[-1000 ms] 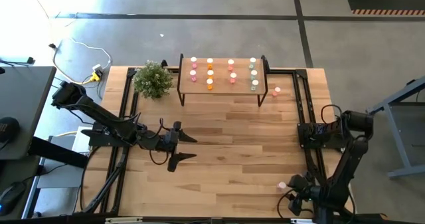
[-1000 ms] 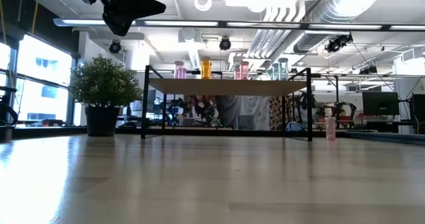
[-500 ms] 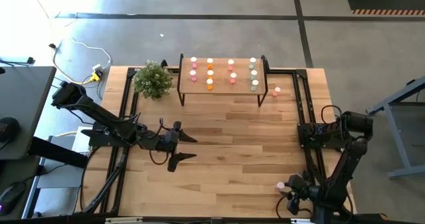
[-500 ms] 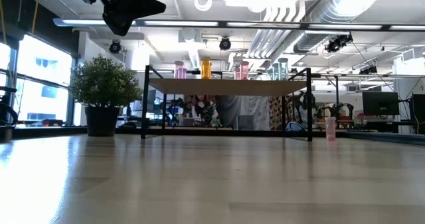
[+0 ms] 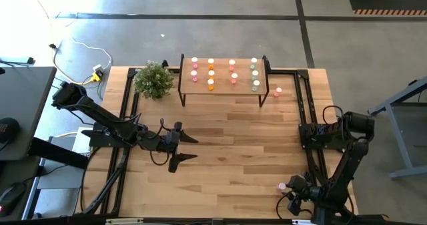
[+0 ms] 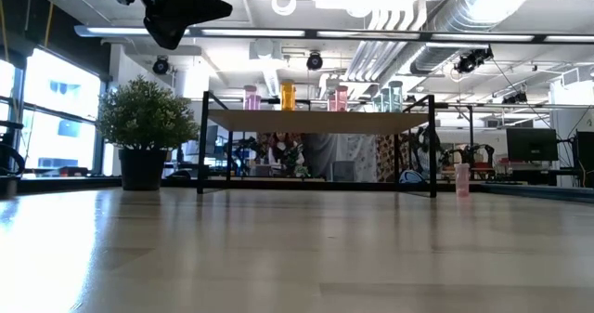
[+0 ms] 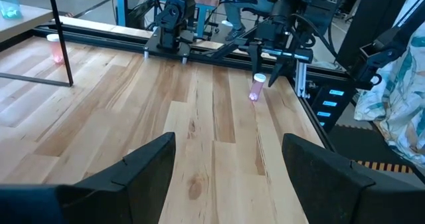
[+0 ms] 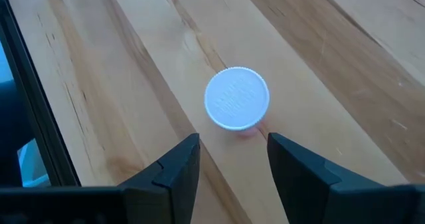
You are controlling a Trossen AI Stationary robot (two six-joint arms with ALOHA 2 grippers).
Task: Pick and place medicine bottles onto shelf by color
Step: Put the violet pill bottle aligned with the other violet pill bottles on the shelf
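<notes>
Ten bottles (image 5: 211,73) stand upright in colour columns on the shelf (image 5: 222,90) at the table's (image 5: 227,145) far edge. A pink bottle (image 5: 278,91) stands beside the shelf; another (image 5: 283,185) near the front right corner.

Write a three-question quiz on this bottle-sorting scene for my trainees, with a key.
1. True or false: the potted plant stands on the shelf.
2. The left gripper is: A open and empty; B shut on a bottle; C out of view.
3. How many medicine bottles stand on the table, off the shelf?
Key: 1 false, it stands beside the shelf. 2 A. 3 two: one pink bottle by the shelf's right end, another pink bottle at the right gripper.
</notes>
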